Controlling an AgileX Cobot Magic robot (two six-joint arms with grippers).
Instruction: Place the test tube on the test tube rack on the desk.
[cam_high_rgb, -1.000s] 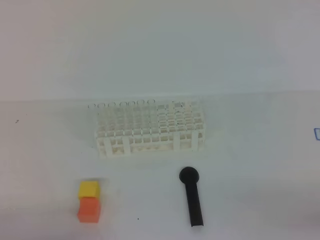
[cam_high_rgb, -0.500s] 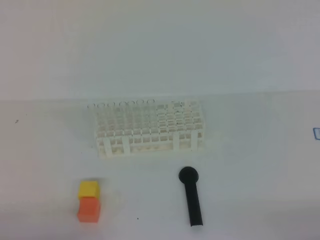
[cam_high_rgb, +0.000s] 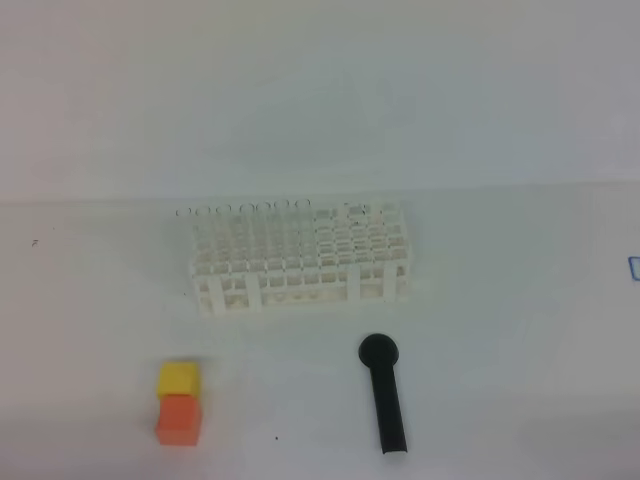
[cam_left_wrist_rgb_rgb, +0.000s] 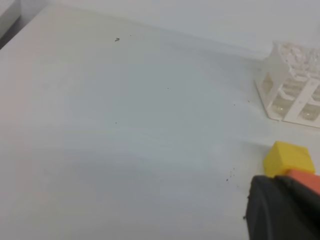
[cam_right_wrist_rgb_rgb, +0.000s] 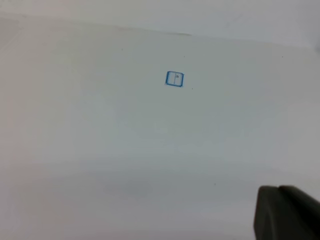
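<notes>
With only a dark corner of each pincer (cam_left_wrist_rgb_rgb: 282, 210) (cam_right_wrist_rgb_rgb: 287, 212) showing, we cannot tell released from clenched, and we see no loose test tube; the test tube rack (cam_high_rgb: 300, 257) stands upright on the counter (cam_high_rgb: 500, 330) beyond the left pincer, presumably ready for loading.

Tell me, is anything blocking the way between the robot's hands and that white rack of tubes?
Nothing visible does. The test tube rack stands alone on the desk, clear tube rims along its back row. The black stick and the yellow block with the orange block lie in front, apart from it. No gripper shows overhead.
</notes>
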